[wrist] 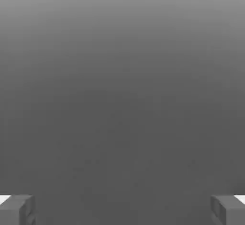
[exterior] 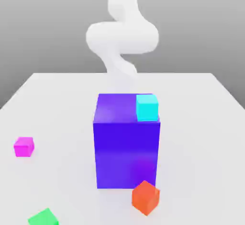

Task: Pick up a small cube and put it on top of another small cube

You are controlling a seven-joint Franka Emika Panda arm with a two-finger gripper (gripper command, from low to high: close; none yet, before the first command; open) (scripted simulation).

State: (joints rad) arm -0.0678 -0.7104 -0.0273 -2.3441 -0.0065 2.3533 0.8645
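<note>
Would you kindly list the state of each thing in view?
Gripper: open, holding nothing.
Cyan cube: resting on the blue block's top, at a corner.
Blue block: upright on the table.
Magenta cube: on the table, alone.
Orange cube: on the table, beside the block.
Green cube: on the table, alone.

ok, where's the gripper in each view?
Exterior view: at the lower end of the white arm, just behind the blue block, hidden by it.
Hand view: gripper open, its grey fingers at the picture's edge, nothing between.
Shared landmark: plain grey backdrop.
</note>
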